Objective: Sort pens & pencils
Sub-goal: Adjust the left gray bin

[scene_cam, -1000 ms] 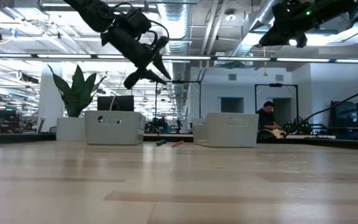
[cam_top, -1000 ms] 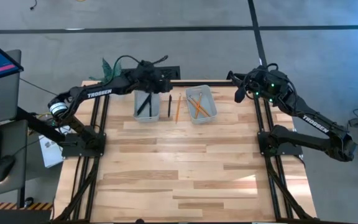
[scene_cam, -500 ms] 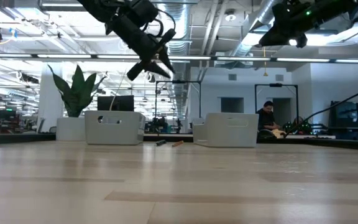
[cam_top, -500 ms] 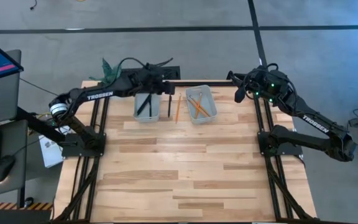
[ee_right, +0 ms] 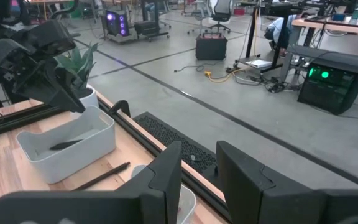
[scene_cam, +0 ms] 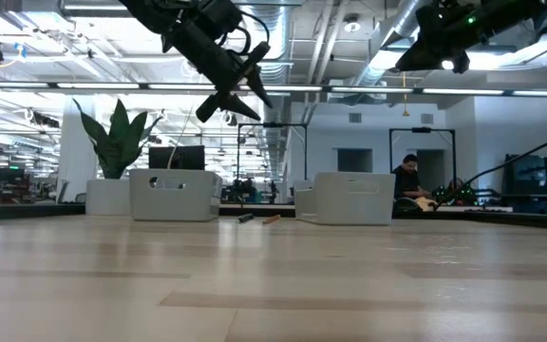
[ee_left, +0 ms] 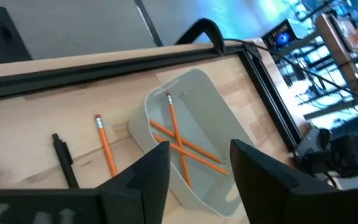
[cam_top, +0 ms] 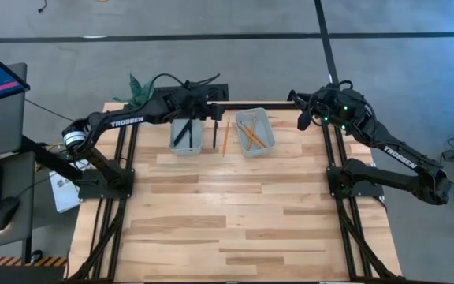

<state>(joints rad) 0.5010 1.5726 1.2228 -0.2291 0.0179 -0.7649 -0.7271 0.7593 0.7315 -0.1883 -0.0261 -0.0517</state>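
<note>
A black pen (cam_top: 215, 134) and an orange pencil (cam_top: 225, 136) lie flat on the table between two white bins. The left bin (cam_top: 173, 142) holds black pens (cam_top: 184, 132). The right bin (cam_top: 268, 126) holds orange pencils (cam_top: 251, 132), which lie crossed on its floor (ee_left: 182, 144). My left gripper (cam_top: 214, 111) hangs in the air above the far end of the loose pen (ee_left: 64, 163) and pencil (ee_left: 104, 146), open and with nothing in it (ee_left: 197, 152). My right gripper (cam_top: 300, 118) waits high at the far right corner, open with nothing between its fingers (ee_right: 197, 155).
A potted plant (cam_top: 139, 87) stands behind the left bin at the far left corner. A black frame rail (ee_left: 104, 68) runs along the table's far edge. The wide near part of the wooden table (cam_top: 235, 213) lies in front of the bins.
My left gripper has risen a little and barely moved sideways, and it still hangs over the gap between the bins. Its fingers have spread wider. Pens and pencils have not moved.
</note>
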